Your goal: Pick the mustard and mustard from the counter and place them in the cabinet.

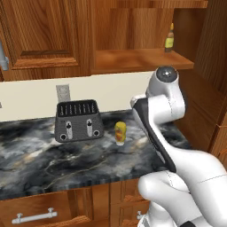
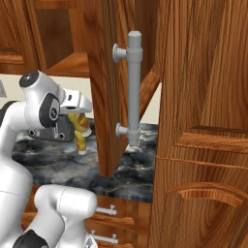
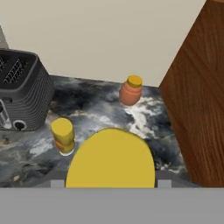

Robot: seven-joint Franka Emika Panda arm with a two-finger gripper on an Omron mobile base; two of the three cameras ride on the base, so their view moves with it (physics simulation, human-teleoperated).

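A Franka arm's gripper [image 2: 79, 127] is clamped on one mustard bottle [image 2: 80, 133], lifted clear of the marble counter [image 1: 53, 159] and hanging near the wooden side panel at the right. In the hand view the held bottle's yellow end looms between the fingers. The second mustard bottle [image 1: 120, 133] stands upright on the counter, just right of the black toaster [image 1: 79, 120], with a squat orange jar [image 3: 131, 91] farther back by the wall. The open cabinet [image 1: 142, 60] above holds a darker slim bottle [image 1: 169, 38] at its right end but no mustard. By that showing, neither bottle is placed yet: one is in transit, one untouched.
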